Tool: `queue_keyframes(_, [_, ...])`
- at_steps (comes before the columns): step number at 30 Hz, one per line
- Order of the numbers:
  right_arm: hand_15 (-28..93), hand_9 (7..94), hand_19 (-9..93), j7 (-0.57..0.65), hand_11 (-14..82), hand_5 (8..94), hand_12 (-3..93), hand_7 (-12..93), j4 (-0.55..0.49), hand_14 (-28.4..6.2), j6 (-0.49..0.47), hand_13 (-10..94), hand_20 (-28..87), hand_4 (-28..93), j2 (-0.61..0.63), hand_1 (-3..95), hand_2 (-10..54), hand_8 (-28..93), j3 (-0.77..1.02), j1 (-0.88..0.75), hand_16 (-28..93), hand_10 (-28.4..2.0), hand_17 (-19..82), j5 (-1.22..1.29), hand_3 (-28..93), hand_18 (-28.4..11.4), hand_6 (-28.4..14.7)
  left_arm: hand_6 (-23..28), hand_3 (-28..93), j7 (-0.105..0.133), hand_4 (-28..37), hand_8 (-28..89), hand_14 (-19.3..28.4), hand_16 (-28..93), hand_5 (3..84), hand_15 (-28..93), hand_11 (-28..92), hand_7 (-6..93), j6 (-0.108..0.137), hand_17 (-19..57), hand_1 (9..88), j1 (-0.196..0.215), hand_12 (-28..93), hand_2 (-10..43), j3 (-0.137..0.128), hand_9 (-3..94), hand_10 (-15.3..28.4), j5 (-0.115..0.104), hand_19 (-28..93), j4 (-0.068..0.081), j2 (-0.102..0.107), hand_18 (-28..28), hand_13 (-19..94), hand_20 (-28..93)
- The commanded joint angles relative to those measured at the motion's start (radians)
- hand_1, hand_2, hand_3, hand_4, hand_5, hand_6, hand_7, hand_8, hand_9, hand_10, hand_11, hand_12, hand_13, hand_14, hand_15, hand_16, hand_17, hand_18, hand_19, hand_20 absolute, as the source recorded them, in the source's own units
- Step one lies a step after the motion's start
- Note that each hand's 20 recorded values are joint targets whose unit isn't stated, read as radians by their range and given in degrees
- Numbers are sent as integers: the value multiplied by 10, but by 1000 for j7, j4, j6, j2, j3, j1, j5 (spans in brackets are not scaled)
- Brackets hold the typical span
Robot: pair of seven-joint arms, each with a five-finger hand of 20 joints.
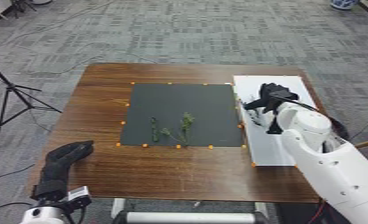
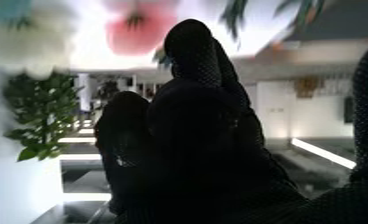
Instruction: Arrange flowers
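ok so biggest thing first, the brown table [image 1: 105, 100], with a dark mat [image 1: 176, 100] in the middle and a white board [image 1: 267, 152] to its right. The right hand [image 1: 274, 94] is over the far half of the board, fingers loosely extended, thumb well apart, and I can't see anything in its grip. The left hand [image 1: 67, 152] is at the near left of the table, relaxed and holding nothing

In the wrist view there's a white flower [image 2: 40, 45], a pink flower [image 2: 138, 32] and a leafy sprig [image 2: 40, 112] around the right hand, so my guess is the board is where the arranging happens

The bit that matters imo: the branchy sprig [image 1: 186, 127] and the thin dark stem [image 1: 155, 130] lie flat on the near part of the mat, left of the right hand and closer to the robot, long axes pointing roughly away from it. Right hand looks nearer the sprig, left hand nearer the stem. I'd come back leftward and pinch across the stalk
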Motion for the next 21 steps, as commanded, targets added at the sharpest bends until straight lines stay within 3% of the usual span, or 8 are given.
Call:
queue_keyframes(1, [584,741,932,-5,377,607,352,246,64,-55,-132,878,586,-125,-29,257,-95,-4,-134,76,382,-176,646,-77,497,-113,-127,16,679,-9,-179,-95,169,2,546,243,258,232,-35,44,365,-15,138,-3,-3,535,135,25,183,6,4,138,423,191])
queue_keyframes(5, [584,777,932,16,429,628,367,310,94,-50,-99,899,577,-120,-41,292,-95,0,-184,81,377,-170,670,-105,501,-102,-112,17,680,-15,-178,-95,170,2,546,243,257,232,-32,44,365,-25,138,-4,4,535,134,24,183,8,1,138,423,191])
queue_keyframes(7, [585,792,932,32,460,632,371,370,111,-34,-58,922,579,-114,-51,358,-95,-12,-193,69,374,-162,693,-109,519,-94,-99,17,678,-16,-178,-96,169,2,547,243,257,232,-30,44,366,-21,139,-3,6,535,135,21,183,5,-5,138,423,191])
queue_keyframes(10, [616,824,932,70,475,623,368,403,96,-21,-73,936,571,-57,-39,570,-95,295,-177,49,341,-147,730,-25,428,-81,-58,17,678,-14,-178,-95,169,1,546,243,258,232,-37,44,367,-33,139,-4,12,535,134,19,183,13,-3,138,424,191])
queue_keyframes(12, [629,849,932,86,461,649,365,394,81,-17,-99,937,551,-59,-38,637,-78,330,-144,34,315,-137,742,26,441,-75,-44,17,678,-14,-178,-96,169,2,547,243,258,231,-38,44,367,-28,139,-3,5,536,134,12,182,11,-5,138,424,190])
queue_keyframes(15, [631,864,932,131,445,686,363,360,50,-18,-147,937,547,-63,-31,653,-62,325,-82,23,305,-134,744,180,443,-75,-44,17,677,-12,-178,-95,169,1,546,242,258,232,-30,44,367,-21,138,-3,4,535,134,3,181,6,-6,138,424,190])
queue_keyframes(17, [631,869,932,143,435,703,360,336,31,-20,-167,937,547,-62,-24,652,-43,315,-41,16,302,-134,743,243,446,-76,-46,17,677,-10,-177,-95,169,1,546,242,259,231,-37,44,368,-12,138,-3,-5,535,134,-6,181,4,-11,138,424,190])
queue_keyframes(21, [631,875,932,138,425,728,358,291,-44,-23,-120,937,542,-63,5,647,-15,328,35,-15,294,-134,744,347,447,-77,-50,17,677,-11,-177,-95,169,2,546,244,259,230,-36,44,367,-6,138,-3,-4,535,135,-9,181,2,-13,138,424,189])
